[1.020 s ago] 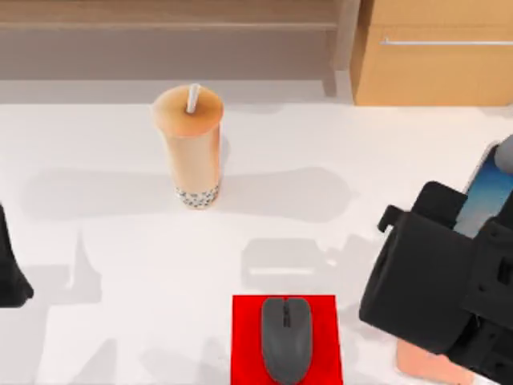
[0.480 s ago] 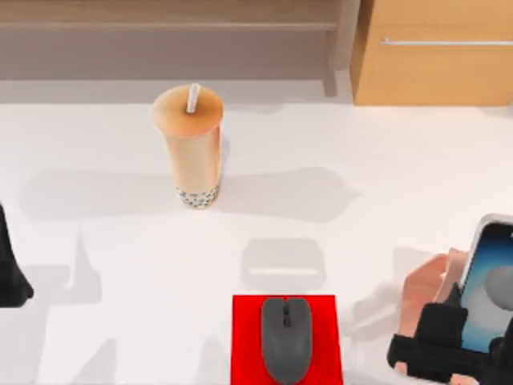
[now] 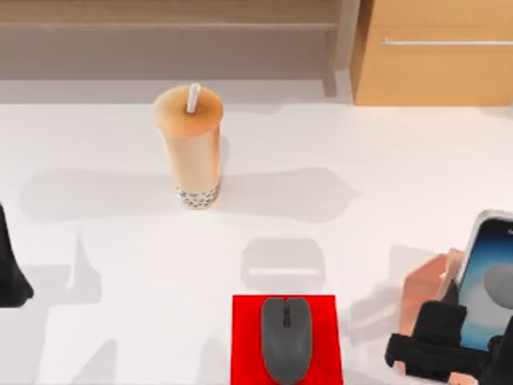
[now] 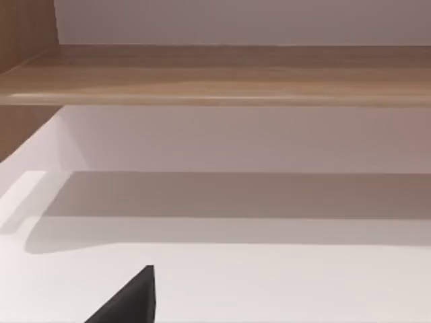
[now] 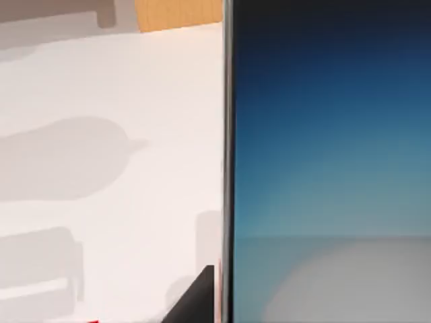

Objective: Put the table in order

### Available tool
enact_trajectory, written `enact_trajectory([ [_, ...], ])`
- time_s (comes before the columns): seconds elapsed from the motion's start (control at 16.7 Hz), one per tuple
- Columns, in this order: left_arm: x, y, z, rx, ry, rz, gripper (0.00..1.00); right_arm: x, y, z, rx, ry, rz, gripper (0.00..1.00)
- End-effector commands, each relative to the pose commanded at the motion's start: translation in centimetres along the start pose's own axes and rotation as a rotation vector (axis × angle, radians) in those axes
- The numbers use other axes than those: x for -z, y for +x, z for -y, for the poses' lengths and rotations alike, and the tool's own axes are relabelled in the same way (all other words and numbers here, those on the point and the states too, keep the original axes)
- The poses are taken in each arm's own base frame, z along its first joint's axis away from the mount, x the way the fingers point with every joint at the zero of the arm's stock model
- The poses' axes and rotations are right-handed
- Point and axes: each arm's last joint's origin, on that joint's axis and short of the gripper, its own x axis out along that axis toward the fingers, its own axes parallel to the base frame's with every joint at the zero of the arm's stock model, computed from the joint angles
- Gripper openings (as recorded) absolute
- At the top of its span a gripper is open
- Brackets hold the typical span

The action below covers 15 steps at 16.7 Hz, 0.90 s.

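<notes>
The white table holds a bubble tea cup with a straw, standing upright at the back left. A dark grey mouse lies on a red mat at the front middle. At the front right a phone with a blue screen leans over a pink stand. My right gripper is shut on the phone's lower end. The phone's screen is very close in the right wrist view. My left arm stays parked at the left edge.
A light-brown wooden cabinet with a metal bar handle stands at the back right. A low wooden shelf runs along the back, also seen as the shelf in the left wrist view. Bare tabletop lies between cup and phone.
My right arm came down and toward the front edge with the phone, which now rests at the pink stand. In the last half second it barely moved. Left arm unchanged.
</notes>
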Motion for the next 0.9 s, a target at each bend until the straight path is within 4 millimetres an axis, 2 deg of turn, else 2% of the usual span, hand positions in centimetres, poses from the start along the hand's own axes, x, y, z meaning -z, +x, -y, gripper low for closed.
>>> enact_trajectory([
  [0.42, 0.0, 0.0, 0.0, 0.000, 0.000, 0.000, 1.00, -2.3, -2.1, -0.8, -0.149, 0.014, 0.044, 0.00],
  [0.9, 0.0, 0.0, 0.0, 0.000, 0.000, 0.000, 1.00, -3.0, -2.2, -1.2, -0.201, 0.012, 0.089, 0.00],
])
